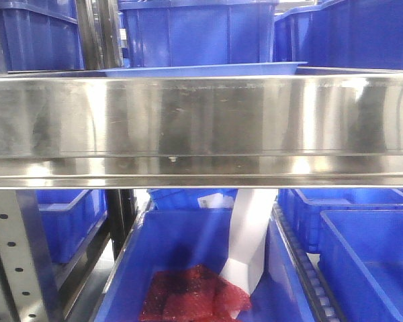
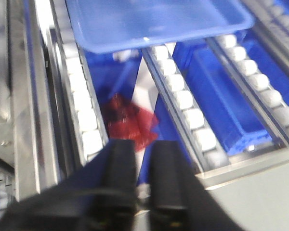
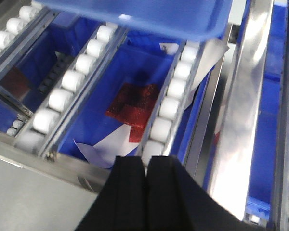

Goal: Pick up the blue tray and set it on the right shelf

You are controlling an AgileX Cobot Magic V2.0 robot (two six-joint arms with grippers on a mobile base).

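Shallow periwinkle-blue plastic tray (image 2: 154, 21) rests on the steel-railed roller shelf (image 1: 201, 124) – seemingly placed – right gripper pressed together, left slightly open, both holding nothing

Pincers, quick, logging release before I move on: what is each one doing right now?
Left pincer: slightly open, holding nothing; blue tray sits apart on the rollers.
Right pincer: closed, holding nothing.

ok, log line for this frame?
blue tray: on shelf rollers | left gripper: slightly open, empty | right gripper: shut, empty | phase: placed
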